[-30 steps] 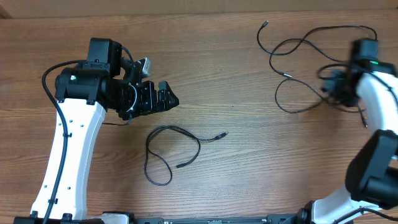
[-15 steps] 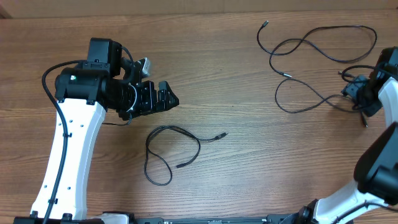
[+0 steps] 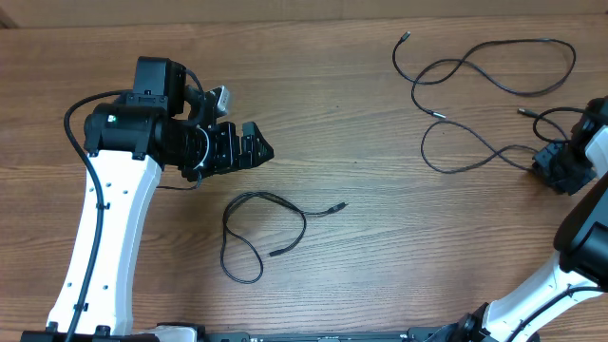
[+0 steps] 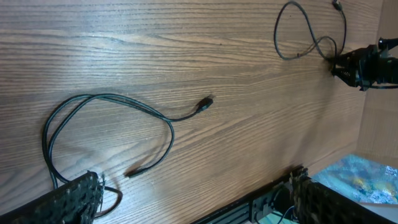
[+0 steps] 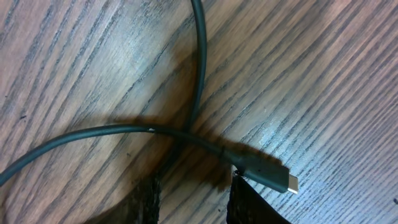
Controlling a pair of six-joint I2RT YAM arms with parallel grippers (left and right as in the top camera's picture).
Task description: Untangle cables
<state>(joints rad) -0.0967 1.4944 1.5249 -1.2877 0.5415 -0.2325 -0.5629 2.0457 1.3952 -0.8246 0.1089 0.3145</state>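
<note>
- Left gripper [image 3: 252, 152] hangs wide open and empty above the desk [image 3: 361, 114], near one looped cable [image 3: 242, 237] lying free.
- Right gripper [image 5: 194, 202], narrowly parted and empty, sits beside crossed cables [image 5: 198, 62] at far right.
- Closing here could pinch both strands and tighten the tangle, or miss the plug [image 5: 268, 177].

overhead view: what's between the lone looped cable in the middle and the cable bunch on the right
Only bare wooden table; the overhead view shows the lone cable and the cable bunch apart, nothing between them.
</note>
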